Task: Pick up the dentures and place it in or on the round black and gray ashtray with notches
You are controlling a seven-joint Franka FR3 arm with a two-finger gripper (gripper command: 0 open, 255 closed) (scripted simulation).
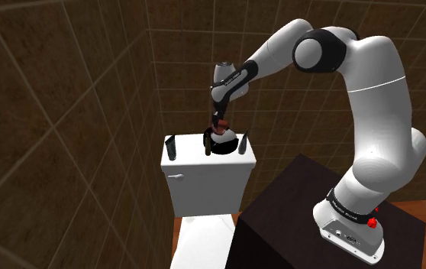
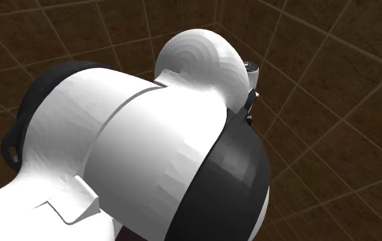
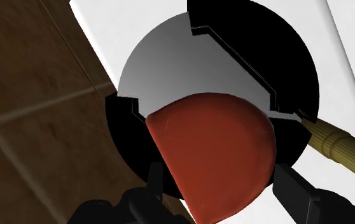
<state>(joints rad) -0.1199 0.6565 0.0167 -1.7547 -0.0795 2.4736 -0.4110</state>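
Observation:
The dentures [image 3: 214, 153] look like a red-brown half disc clasped between my two black fingers [image 3: 160, 184]. My gripper [image 3: 224, 191] is shut on them and hangs just over the round black and grey ashtray [image 3: 170, 70], whose notched rim rings a grey bowl. In the shoulder view the gripper [image 1: 220, 127] points down with the small brown dentures [image 1: 219, 121] right above the ashtray [image 1: 224, 144], which sits on the white toilet tank lid [image 1: 204, 159]. Whether the dentures touch the bowl I cannot tell.
Two dark upright sticks [image 1: 170, 147] [image 1: 242, 142] stand on the lid on either side of the ashtray. A tan ribbed handle [image 3: 341, 146] lies beside the ashtray. Brown tiled walls [image 1: 66, 115] close in behind. The black stand [image 1: 295, 222] is at the lower right. The arm's white link [image 2: 135, 157] looms close.

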